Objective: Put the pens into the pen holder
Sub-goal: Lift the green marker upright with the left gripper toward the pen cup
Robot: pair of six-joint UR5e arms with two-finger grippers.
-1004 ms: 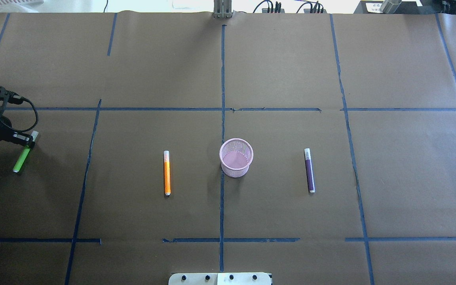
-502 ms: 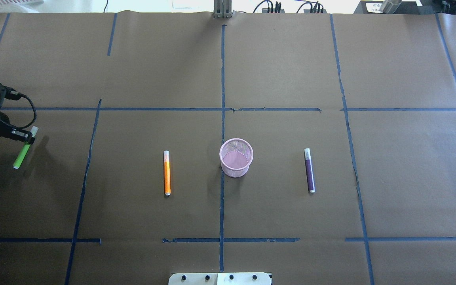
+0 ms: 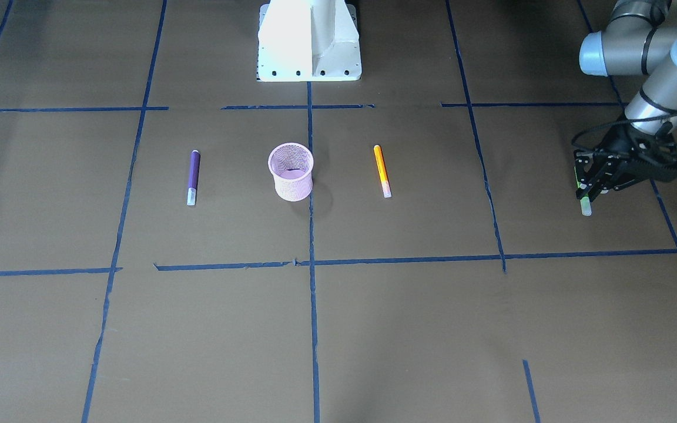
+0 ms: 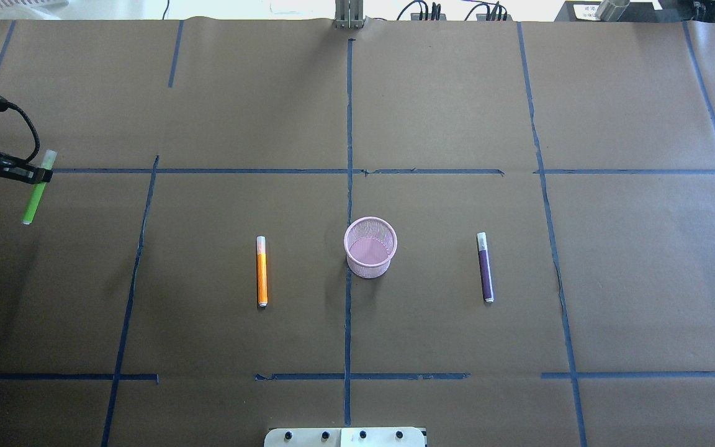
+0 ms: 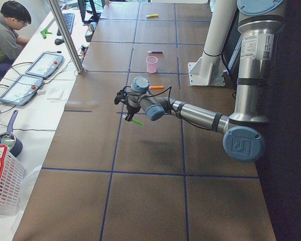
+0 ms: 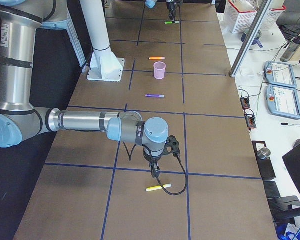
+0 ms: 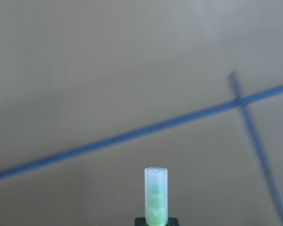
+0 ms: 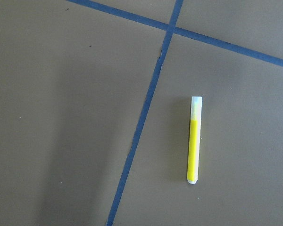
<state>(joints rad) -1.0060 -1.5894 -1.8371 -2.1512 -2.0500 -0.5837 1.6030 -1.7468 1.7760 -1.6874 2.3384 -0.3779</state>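
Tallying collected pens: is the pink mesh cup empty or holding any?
Empty. The overhead view into the round pink wire-mesh cup shows only its bare floor, with nothing inside.

1. A wide table [image 4: 457, 93] covered in brown paper fills the workspace, and dark blue tape lines [image 4: 349, 112] split it into large rectangles.
2. A long white worktop [image 5: 47, 110] runs along one side, with a slanted silver metal pole [image 5: 64, 32] rising at its edge.
3. Two grey control tablets with lit screens [image 5: 44, 64] and a black keyboard [image 5: 67, 22] lie on it.
4. A person in a grey-green shirt [image 5: 2, 35] sits there.
5. A white plastic lattice basket with a red rim [image 5: 2, 183] stands at the near end.
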